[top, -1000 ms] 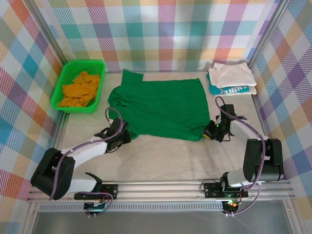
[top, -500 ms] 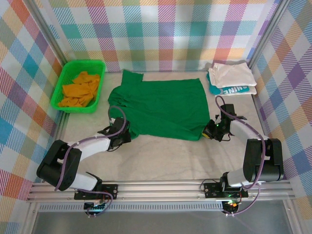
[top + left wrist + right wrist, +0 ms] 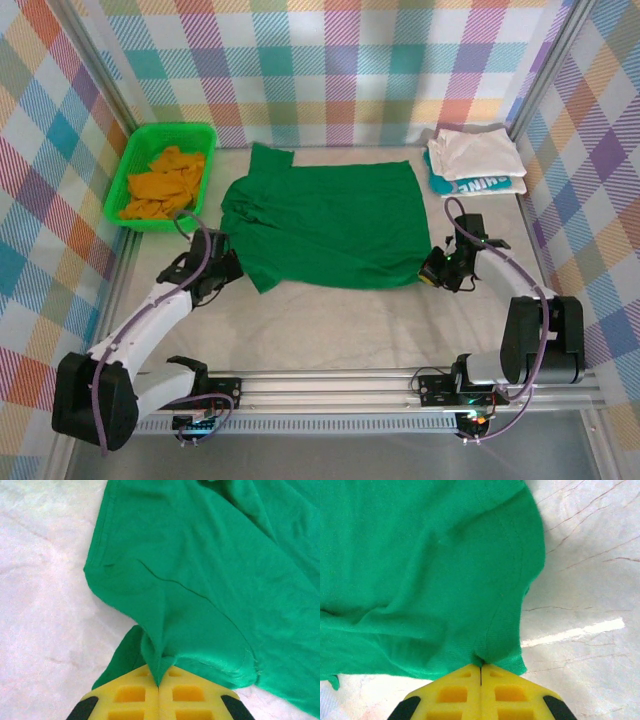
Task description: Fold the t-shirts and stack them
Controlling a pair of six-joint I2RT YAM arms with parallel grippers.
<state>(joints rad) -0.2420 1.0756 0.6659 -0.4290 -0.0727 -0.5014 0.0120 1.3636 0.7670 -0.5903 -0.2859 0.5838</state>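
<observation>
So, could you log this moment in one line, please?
left gripper: shut on green shirt | right gripper: shut on green shirt | shirt: spread out
</observation>
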